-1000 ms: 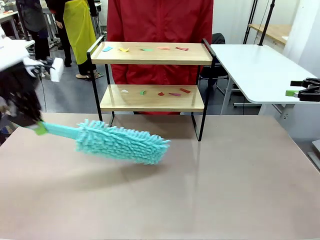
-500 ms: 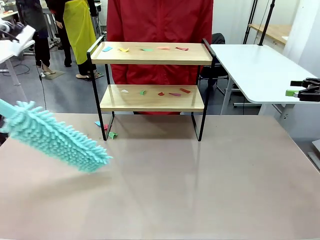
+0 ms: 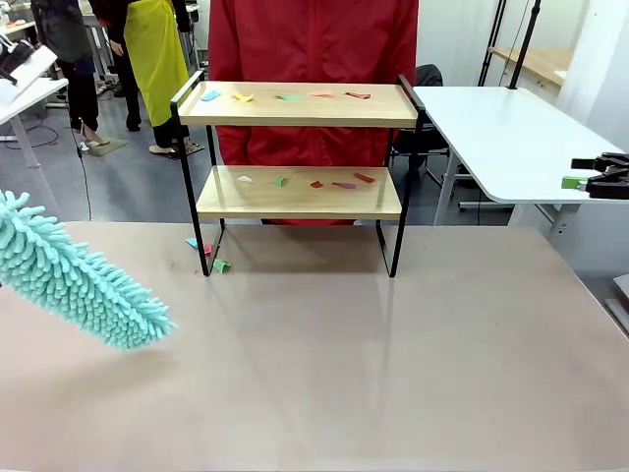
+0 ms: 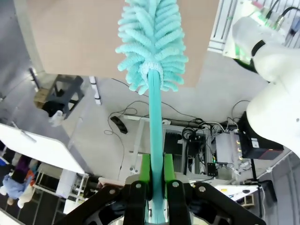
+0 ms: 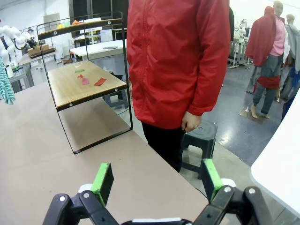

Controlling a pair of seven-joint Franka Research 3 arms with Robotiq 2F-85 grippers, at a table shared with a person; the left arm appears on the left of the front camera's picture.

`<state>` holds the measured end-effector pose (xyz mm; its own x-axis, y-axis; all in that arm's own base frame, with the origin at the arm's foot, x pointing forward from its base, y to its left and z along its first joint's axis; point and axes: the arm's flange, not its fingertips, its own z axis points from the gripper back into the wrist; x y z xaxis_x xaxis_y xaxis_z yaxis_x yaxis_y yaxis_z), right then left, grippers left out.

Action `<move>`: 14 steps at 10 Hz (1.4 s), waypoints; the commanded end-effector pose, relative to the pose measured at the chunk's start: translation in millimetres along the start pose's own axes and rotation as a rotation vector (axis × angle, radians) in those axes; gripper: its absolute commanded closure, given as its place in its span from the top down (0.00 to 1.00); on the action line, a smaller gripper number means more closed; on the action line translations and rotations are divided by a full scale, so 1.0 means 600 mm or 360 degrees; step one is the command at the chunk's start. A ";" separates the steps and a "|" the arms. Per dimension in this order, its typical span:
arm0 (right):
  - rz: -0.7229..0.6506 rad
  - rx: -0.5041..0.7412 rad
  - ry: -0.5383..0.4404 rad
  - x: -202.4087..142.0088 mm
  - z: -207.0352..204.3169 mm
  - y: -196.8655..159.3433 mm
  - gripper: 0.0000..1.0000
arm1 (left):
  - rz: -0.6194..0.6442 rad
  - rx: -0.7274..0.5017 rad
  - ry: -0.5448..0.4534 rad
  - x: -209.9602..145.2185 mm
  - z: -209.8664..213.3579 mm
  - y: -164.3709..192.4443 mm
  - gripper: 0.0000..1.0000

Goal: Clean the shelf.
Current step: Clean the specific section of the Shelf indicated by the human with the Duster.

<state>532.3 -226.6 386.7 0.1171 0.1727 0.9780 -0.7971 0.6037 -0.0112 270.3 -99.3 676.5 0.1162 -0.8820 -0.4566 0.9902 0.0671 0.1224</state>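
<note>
Scraps (image 3: 317,184) litter both boards of the shelf (image 3: 295,117), cleaning mostly undone; left of it, left gripper (image 4: 157,164) clamps the duster (image 3: 79,285); right gripper (image 5: 157,180) gapes empty.

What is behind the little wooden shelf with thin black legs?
A person in a red jacket stands behind the shelf, which covers strips of the jacket.

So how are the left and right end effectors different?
The left end effector is shut on the teal duster; the right end effector is open, holding nothing. The left one points at the table edge; the right one faces the shelf. Both have green pads.
</note>
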 end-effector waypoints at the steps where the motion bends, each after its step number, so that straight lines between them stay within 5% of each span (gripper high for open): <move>1: -0.0017 -0.0020 0.0016 0.015 -0.004 0.005 1.00 | 0.0029 -0.0040 -0.0051 -0.006 -0.005 0.002 0.13; 14: -0.0017 -0.0020 0.0016 0.015 -0.004 0.005 1.00 | 0.0029 -0.0040 -0.0051 -0.006 -0.005 0.002 0.13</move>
<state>532.3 -226.6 386.7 0.1171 0.1726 0.9780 -0.7971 0.6037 -0.0111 274.2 -93.6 674.5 0.1182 -0.8895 -0.4413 0.9910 0.0777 0.1089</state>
